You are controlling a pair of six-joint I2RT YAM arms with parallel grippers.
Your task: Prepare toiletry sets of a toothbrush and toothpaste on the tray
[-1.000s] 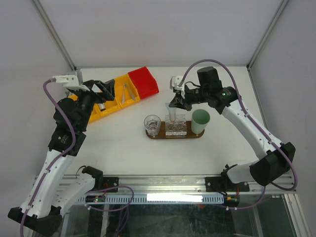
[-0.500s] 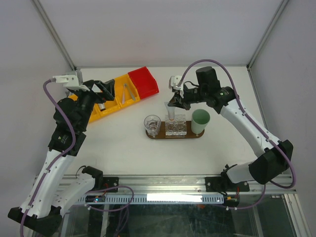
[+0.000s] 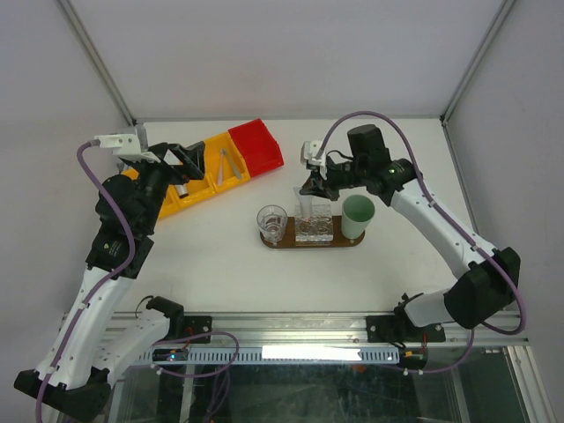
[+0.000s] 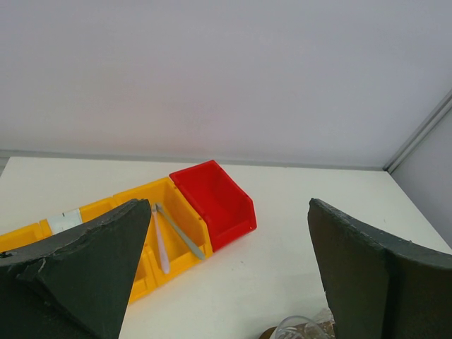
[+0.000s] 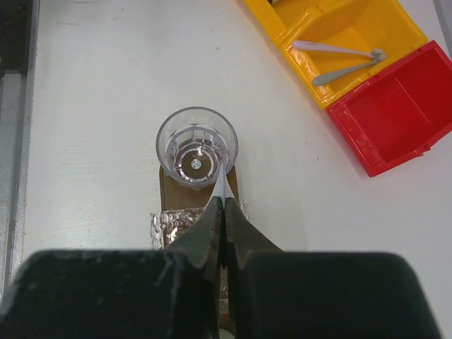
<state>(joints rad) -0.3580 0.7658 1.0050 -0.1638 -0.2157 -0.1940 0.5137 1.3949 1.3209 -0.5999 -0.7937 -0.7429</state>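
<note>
Bright even light, soft faint shadows, sharp views — near jaws blurred

— Where does the top camera sit?
— High, behind the arm bases, looking down on the whole table [image 3: 220, 264] from far off.
— And the wrists?
— Left looks nearly level across the table to the back wall. Right looks straight down, close over the tray [image 5: 168, 198]. All three catch the red bin [image 3: 257, 146] and the clear glass [image 3: 271, 220]
</note>
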